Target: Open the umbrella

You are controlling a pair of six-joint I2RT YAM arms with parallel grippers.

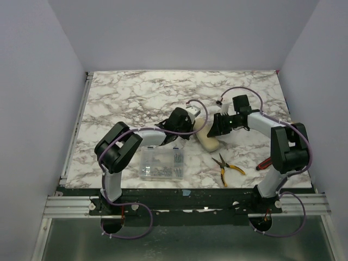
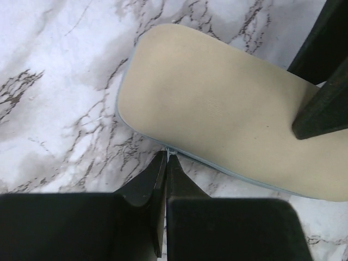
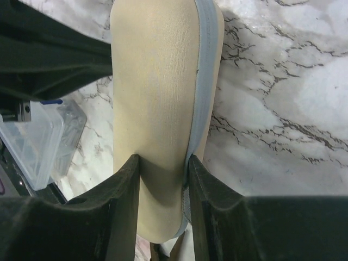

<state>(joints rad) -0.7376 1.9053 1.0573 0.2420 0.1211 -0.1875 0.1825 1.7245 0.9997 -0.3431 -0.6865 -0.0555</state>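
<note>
The umbrella (image 1: 208, 140) lies bundled in its cream sleeve on the marble table, between the two arms. In the left wrist view the umbrella (image 2: 217, 109) fills the upper right, with a blue-grey zipper seam along its near edge. My left gripper (image 2: 167, 155) is shut, its tips pinched on a tiny pale tab at that seam; from above the left gripper (image 1: 193, 131) sits at the bundle's left side. My right gripper (image 3: 162, 163) is shut on the umbrella (image 3: 155, 98) near one end, its jaws pressing both sides of the sleeve. The right gripper (image 1: 216, 129) reaches in from the right.
A clear plastic box (image 1: 161, 163) of screws sits in front of the left arm, also visible as the box (image 3: 32, 141) at the left of the right wrist view. Yellow-handled pliers (image 1: 227, 166) lie near the front edge. A red-handled tool (image 1: 265, 162) rests by the right arm's base.
</note>
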